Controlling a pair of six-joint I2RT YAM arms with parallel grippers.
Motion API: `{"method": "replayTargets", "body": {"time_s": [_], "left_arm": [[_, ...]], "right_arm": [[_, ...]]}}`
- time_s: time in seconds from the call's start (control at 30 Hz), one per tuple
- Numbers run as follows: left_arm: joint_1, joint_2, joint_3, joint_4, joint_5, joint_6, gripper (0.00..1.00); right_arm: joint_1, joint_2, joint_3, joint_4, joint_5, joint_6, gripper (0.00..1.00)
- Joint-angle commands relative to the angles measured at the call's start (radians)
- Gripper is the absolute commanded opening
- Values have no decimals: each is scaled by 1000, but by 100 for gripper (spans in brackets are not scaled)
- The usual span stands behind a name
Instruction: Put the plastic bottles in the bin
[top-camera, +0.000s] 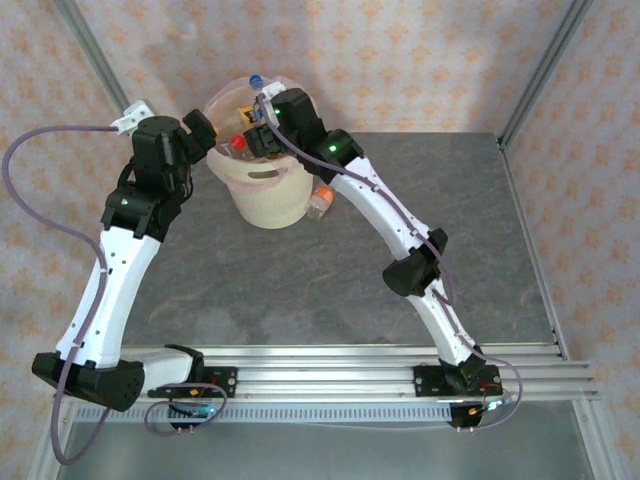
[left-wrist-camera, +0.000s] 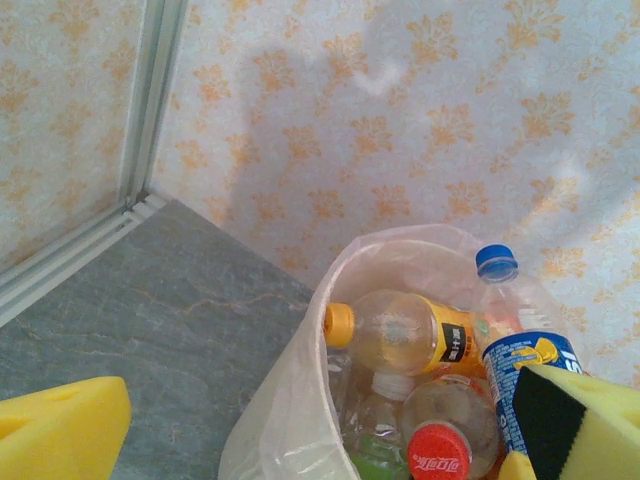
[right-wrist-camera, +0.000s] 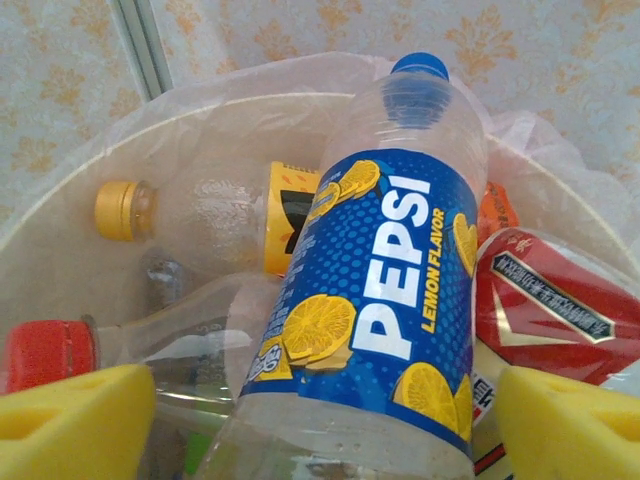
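The right gripper (right-wrist-camera: 325, 425) stands wide open over the round translucent pink-cream plastic bin (top-camera: 265, 195), its yellow foam pads (right-wrist-camera: 75, 425) clear of the blue-capped clear plastic Pepsi bottle (right-wrist-camera: 385, 270) standing inside it.

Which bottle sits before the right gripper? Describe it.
Find the bin at the table's far side. The Pepsi bottle stands above the others inside it; it alone has a blue cap and blue lemon label.
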Motion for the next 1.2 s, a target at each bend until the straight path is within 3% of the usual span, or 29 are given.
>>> {"method": "replayTargets", "body": {"time_s": [0.0, 0.3, 0.57, 0.87, 1.17], "left_arm": [[11, -23, 15, 17, 0, 24, 100], [12, -65, -22, 19, -36, 20, 100], [13, -87, -56, 12, -65, 12, 100], [14, -124, -117, 20, -63, -6, 100], [13, -139, -149, 5, -65, -24, 100]], "right_arm": [[-3, -66, 35, -12, -13, 12, 98], [-18, -185, 33, -32, 18, 167, 99], [-153, -249, -7, -166, 59, 507, 99], [-313, -275, -290, -194, 5, 719, 99], [-369, -249, -565, -78, -110, 817, 99]]}}
